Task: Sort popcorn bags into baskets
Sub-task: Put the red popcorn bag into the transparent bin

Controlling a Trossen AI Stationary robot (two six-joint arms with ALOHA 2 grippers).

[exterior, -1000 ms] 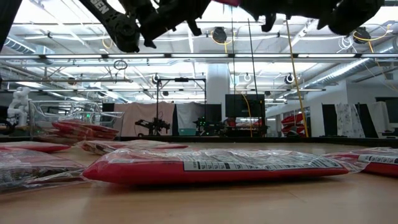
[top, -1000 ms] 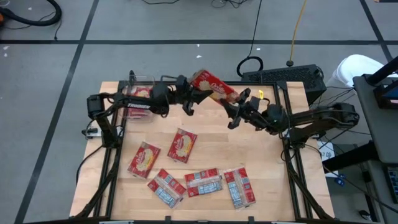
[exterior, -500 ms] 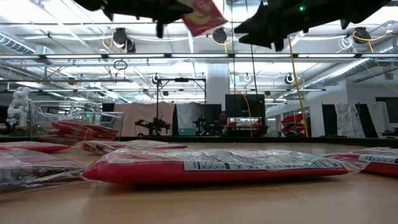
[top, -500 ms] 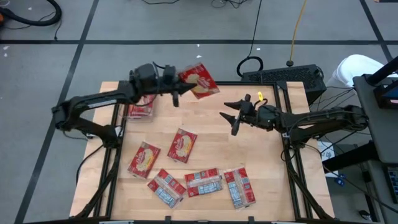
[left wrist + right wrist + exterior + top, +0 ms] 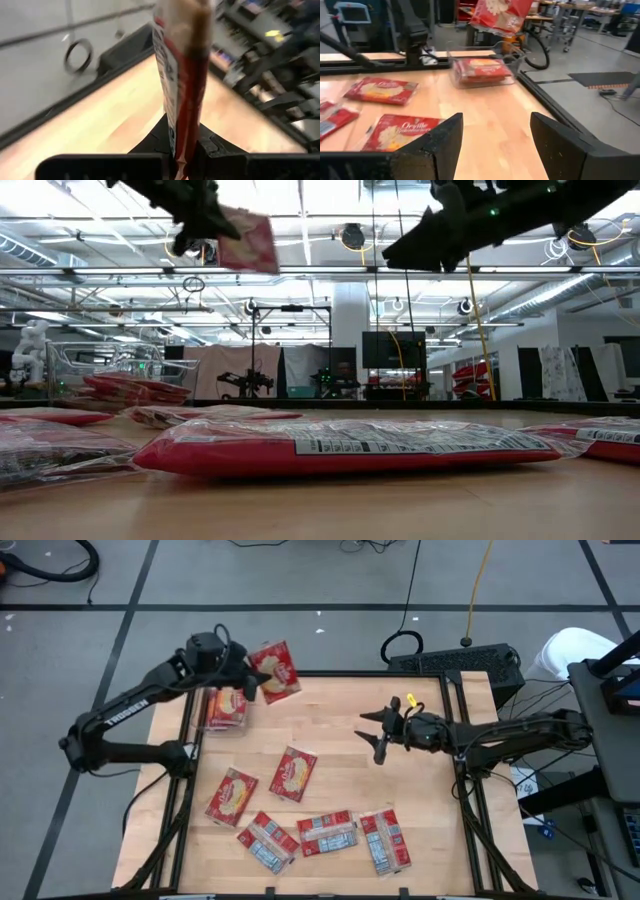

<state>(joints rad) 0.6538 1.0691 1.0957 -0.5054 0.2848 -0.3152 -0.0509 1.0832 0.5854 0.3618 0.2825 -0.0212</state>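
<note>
One popcorn bag (image 5: 180,75), edge-on in the left wrist view, shows its face overhead (image 5: 274,671).

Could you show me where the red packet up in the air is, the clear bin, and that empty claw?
held popcorn bag (image 5: 275,670): high view, middle of its printed face.
clear bin (image 5: 514,55): right wrist view, its see-through rim.
right gripper (image 5: 377,734): high view, between its open fingertips.

Robotics lab: ceiling trusses (image 5: 320,272), workbenches (image 5: 555,20)

The basket (image 5: 226,707) is sitting at the worktop's (image 5: 340,760) far left corner with packets inside, while five popcorn bags (image 5: 292,774) are lying toward the near edge.
</note>
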